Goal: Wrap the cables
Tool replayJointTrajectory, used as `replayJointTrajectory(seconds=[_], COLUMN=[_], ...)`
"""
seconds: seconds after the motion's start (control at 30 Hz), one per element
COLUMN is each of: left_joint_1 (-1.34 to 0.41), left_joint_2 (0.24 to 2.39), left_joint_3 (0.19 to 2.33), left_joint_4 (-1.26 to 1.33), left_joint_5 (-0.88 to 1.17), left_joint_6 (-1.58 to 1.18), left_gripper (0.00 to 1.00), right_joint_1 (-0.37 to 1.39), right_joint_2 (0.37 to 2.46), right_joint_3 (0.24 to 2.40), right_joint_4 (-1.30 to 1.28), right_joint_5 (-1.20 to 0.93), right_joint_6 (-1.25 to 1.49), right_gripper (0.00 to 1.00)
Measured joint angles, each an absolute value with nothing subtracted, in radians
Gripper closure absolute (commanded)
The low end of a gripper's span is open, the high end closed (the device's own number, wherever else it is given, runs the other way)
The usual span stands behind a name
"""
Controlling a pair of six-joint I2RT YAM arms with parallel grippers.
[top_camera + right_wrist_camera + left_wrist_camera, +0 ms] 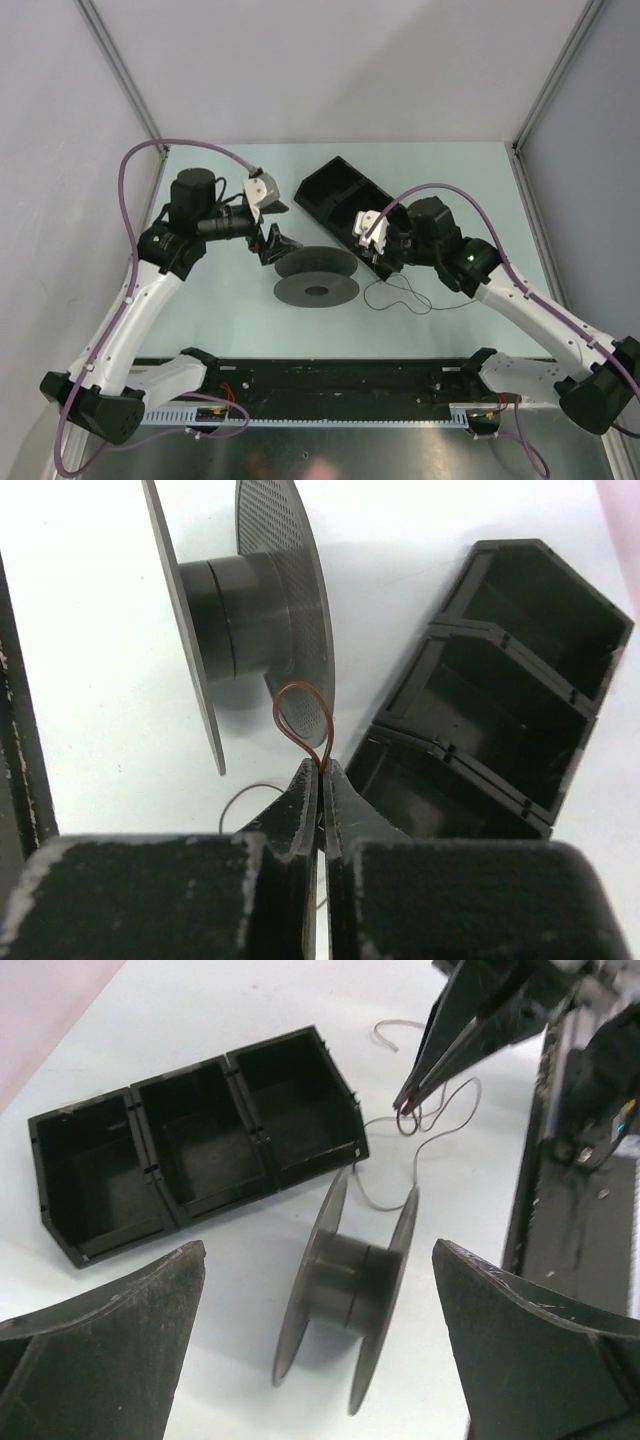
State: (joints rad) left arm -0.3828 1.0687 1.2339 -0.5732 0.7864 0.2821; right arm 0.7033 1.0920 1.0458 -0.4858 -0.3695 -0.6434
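The cable (402, 296) is a thin dark wavy wire lying on the table to the right of the dark grey flanged spool (316, 277). My right gripper (383, 268) is shut on a small loop of the cable (302, 712), which sticks out past its tips (322, 770) close to the spool's flange (285, 600). My left gripper (280, 247) is open and empty just left of the spool. In the left wrist view the spool (350, 1280) sits ahead between the spread fingers (100, 1350), with the cable (425, 1155) trailing beyond it.
A black bin with three compartments (340, 192) lies behind the spool, right beside my right gripper; it also shows in the left wrist view (200, 1150) and the right wrist view (500, 690). A black rail (340, 378) runs along the near table edge.
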Motion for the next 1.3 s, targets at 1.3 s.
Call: replayJointTrajectory(seconds=[1.3], left_joint_1=[-0.366], left_joint_2=[1.228], left_joint_3=[0.955], left_joint_4=[-0.466], left_joint_5=[1.010], left_joint_6=[0.918], left_gripper=[0.25], right_joint_1=[0.853], right_joint_2=[1.380], right_joint_3=[1.046], right_joint_4=[-0.245], right_joint_5=[-0.295], right_joint_6=[-0.329], right_gripper=[1.00])
